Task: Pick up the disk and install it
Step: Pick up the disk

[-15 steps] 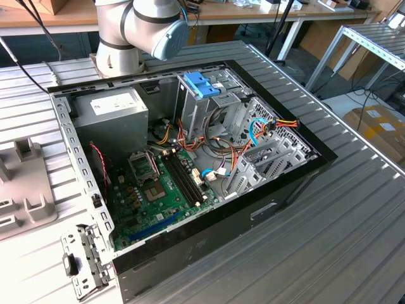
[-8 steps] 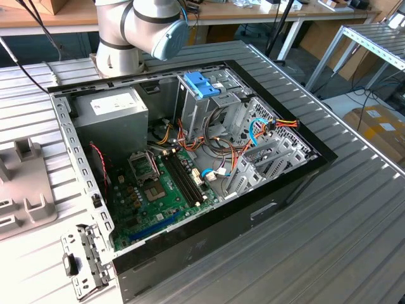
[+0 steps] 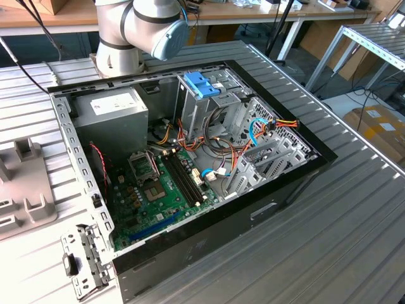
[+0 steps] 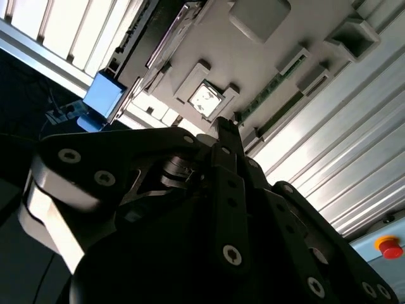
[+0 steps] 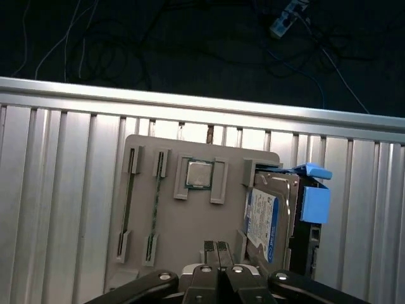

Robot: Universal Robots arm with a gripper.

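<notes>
Ribbed metal desk, dark floor past its edge. On it, a grey tray. At one end of the tray, the disk, just beside the chip, blue tab on the side away from it. Claw above the tray, pinched narrow, gripping nothing, off to the disk's side. Probably best picked up by spreading wide, centring over the disk and closing on its long edges rather than the tab. Counted: one disk, one chip, two long slots, one tray, one open case.
</notes>
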